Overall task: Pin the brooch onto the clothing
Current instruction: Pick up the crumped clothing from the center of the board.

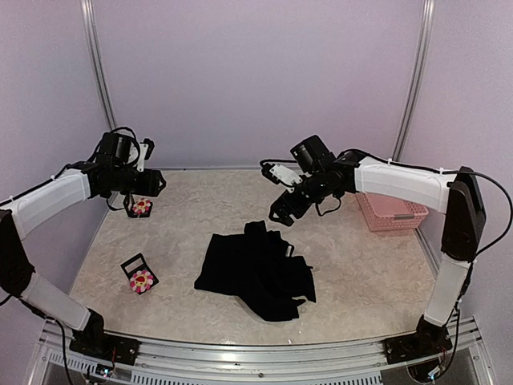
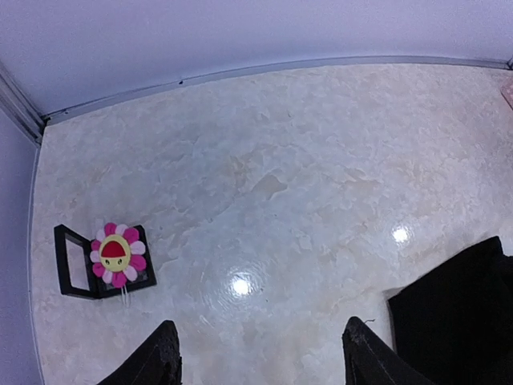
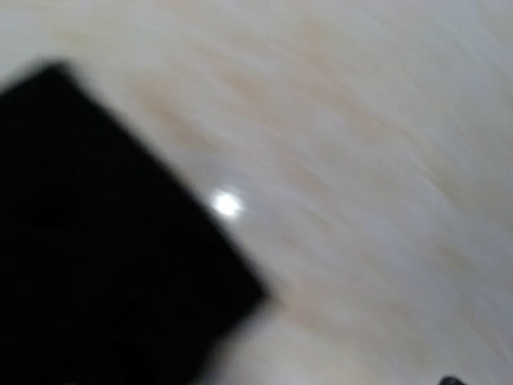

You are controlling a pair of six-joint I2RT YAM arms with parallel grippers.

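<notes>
Top view: we are seeing the black T-shirt lying crumpled mid-table, with bare table showing on every side of it, widest toward the right. The brooch is sitting far left, near the back-left corner and well apart from the shirt. The left gripper is hanging just by it. A second flower brooch is resting by its black case near the left edge, closer to the front. The right gripper is hovering beyond the shirt's far edge with its fingers spread. A pink basket is standing against the right wall.

Left wrist: we are looking past two parted fingers, with bare table showing between them. The brooch is lying on an open black case beside the left wall, with room between it and the back wall. The shirt's edge is filling the lower right.

Right wrist: the view is blurring badly. We are making out dark cloth on the left and pale table on the right. We cannot tell the fingers here.
</notes>
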